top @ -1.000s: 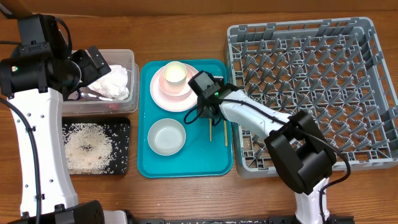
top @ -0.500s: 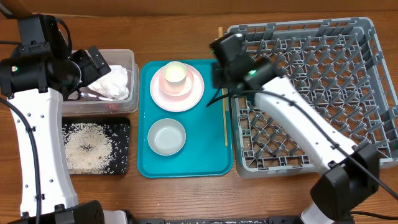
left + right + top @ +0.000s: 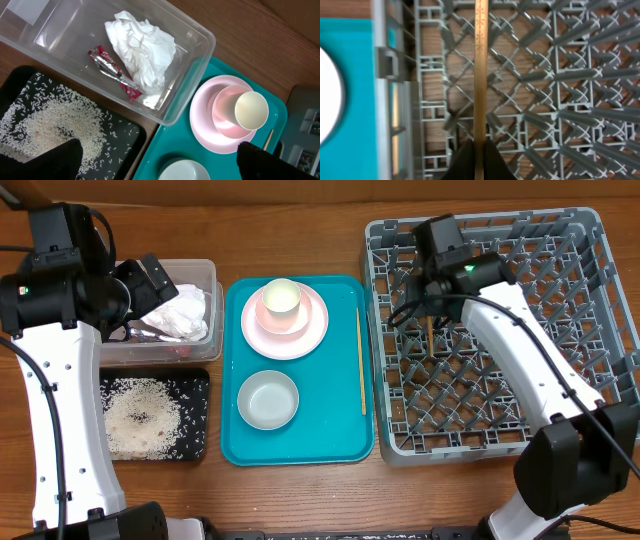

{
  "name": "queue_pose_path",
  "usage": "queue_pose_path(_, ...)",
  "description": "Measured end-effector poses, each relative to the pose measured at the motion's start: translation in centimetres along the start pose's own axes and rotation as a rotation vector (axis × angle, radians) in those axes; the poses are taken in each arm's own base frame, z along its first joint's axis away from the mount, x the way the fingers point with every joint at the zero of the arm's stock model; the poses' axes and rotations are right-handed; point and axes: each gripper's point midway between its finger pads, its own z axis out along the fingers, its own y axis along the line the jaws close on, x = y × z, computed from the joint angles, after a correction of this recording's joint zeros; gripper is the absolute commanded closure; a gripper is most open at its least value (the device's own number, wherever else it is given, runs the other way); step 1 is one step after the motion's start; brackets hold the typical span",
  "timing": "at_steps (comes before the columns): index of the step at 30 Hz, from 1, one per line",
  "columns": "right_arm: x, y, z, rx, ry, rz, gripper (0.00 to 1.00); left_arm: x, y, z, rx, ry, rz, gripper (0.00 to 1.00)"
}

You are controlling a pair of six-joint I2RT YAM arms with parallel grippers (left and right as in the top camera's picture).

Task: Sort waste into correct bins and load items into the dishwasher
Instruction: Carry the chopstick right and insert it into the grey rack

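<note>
The right hand (image 3: 479, 151) is pinching a single chopstick (image 3: 480, 75) tightly between its closed fingers, a thin, straight stick of pale wood with a faint pattern printed near its far end. It is hanging over the pegs in the left part of the grey dish rack (image 3: 600, 230), whether touching them I cannot tell. Its twin, the second chopstick (image 3: 361, 360), is lying along the right edge of the teal tray (image 3: 330, 440). That tray is also carrying a pink plate (image 3: 316, 332) with a pink bowl (image 3: 224, 122) and a pale cup (image 3: 282, 297) stacked on it, plus a white bowl (image 3: 268, 400) sitting empty nearer the front. Over on the left, the clear tub (image 3: 208, 272) is holding a crumpled white napkin (image 3: 142, 50) and a red wrapper (image 3: 112, 72) (the two are touching), and the black tray (image 3: 202, 380) on the counter (image 3: 300, 240) beside it is holding scattered rice (image 3: 140, 420). The left hand (image 3: 150, 283) is hovering over the tub, spread wide and gripping nothing. A second ago the right hand was down over the teal tray beside the plate; it has since been carrying the chopstick across to the rack, while the left arm has not been moving.
</note>
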Motion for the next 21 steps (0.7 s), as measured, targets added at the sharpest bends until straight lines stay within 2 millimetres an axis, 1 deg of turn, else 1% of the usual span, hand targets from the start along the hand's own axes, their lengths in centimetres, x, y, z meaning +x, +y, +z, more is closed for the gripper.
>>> queue_pose_path(4, 0.76, -0.58, 0.87, -0.003, 0.025, 0.002, 0.92, 0.00, 0.00, 0.00, 0.000, 0.000, 0.000, 0.00)
queue_pose_path(9, 0.75, -0.49, 0.92, -0.007, 0.023, -0.002, 0.91, 0.00, -0.01, 0.00, 0.000, 0.000, 0.000, 0.00)
queue_pose_path(10, 0.74, -0.48, 0.94, -0.008, 0.023, -0.002, 0.87, 0.00, 0.00, 0.00, 0.000, 0.000, 0.000, 0.00)
queue_pose_path(13, 0.74, -0.44, 0.94, -0.009, 0.023, -0.007, 0.78, 0.00, -0.01, 0.00, 0.000, 0.000, 0.000, 0.00)
queue_pose_path(17, 0.87, -0.43, 1.03, -0.010, 0.027, -0.006, 0.75, 0.00, 0.00, 0.00, 0.000, 0.000, 0.000, 0.00)
queue_pose_path(21, 1.14, -0.45, 1.19, -0.010, 0.034, -0.008, 0.75, 0.00, 0.00, 0.00, 0.000, 0.000, 0.000, 0.00)
